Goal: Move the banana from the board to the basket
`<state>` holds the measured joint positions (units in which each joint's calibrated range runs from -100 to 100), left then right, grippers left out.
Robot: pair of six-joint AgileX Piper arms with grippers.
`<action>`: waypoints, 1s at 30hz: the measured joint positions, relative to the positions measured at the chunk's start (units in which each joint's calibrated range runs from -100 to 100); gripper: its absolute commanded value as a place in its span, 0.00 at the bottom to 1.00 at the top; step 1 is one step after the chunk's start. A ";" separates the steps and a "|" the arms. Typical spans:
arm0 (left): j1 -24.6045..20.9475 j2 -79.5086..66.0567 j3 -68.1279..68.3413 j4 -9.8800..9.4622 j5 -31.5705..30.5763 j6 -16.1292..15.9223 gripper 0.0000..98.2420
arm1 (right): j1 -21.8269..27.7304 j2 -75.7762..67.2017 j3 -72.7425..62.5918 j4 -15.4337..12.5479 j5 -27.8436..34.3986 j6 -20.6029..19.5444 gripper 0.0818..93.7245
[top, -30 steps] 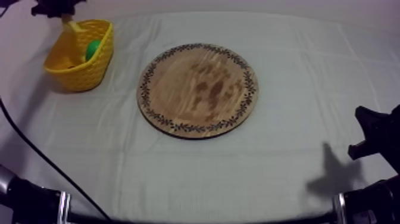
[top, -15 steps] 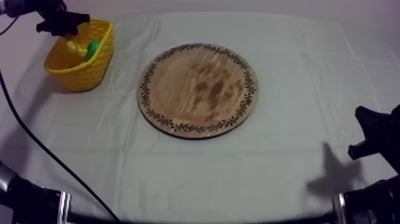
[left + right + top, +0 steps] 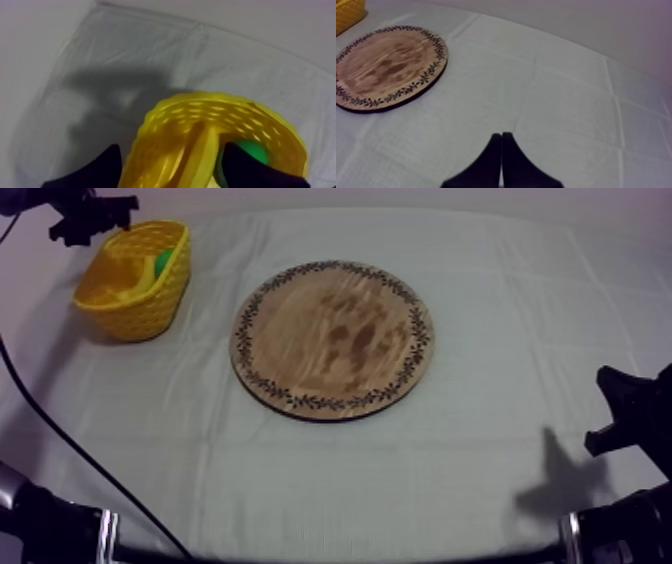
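The yellow basket (image 3: 135, 283) stands at the table's far left. In the left wrist view the banana (image 3: 200, 150) lies inside the basket (image 3: 165, 125), beside a green toy fruit (image 3: 252, 152). My left gripper (image 3: 98, 216) hovers just behind the basket's far rim; its fingers (image 3: 105, 165) stand apart over the basket with nothing between them, so the left gripper (image 3: 175, 172) is open. The round wooden board (image 3: 333, 338) lies bare at the table's centre. My right gripper (image 3: 622, 413) hangs above the table at the right edge, its fingers together as a narrow wedge (image 3: 501, 160).
Grey-white cloth (image 3: 480, 478) covers the table around the board. The right wrist view looks across open cloth to the board (image 3: 386, 67) and a corner of the basket (image 3: 348, 12). The left arm's base shows at the front left edge.
A few seconds ago the banana hung from my left gripper over the basket. It now lies in the basket, and the gripper has opened and come down a little. The right arm has not moved.
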<state>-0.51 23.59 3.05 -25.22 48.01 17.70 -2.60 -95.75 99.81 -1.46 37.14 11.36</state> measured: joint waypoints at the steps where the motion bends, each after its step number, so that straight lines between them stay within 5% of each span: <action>1: 0.00 -0.15 0.00 0.04 0.16 0.05 0.81 | 0.00 0.00 0.00 0.00 0.00 0.00 0.00; 11: -0.47 -6.85 3.86 1.41 -2.69 0.63 0.68 | 0.00 0.00 0.00 0.00 0.00 0.01 0.00; 19: -0.68 -20.68 11.89 3.81 -7.69 -0.68 0.23 | 0.00 0.00 0.00 0.00 0.00 -0.02 0.00; 24: -0.08 -31.68 18.34 6.55 -8.19 -2.88 0.11 | 0.00 0.00 0.00 0.00 0.00 -0.02 0.00; 30: 1.74 -46.05 28.62 7.43 -9.70 -2.94 0.02 | 0.00 0.00 0.00 0.00 0.00 -0.02 0.00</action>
<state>1.23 -22.45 31.67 -17.79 38.30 14.77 -2.60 -95.75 99.81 -1.46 37.14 11.34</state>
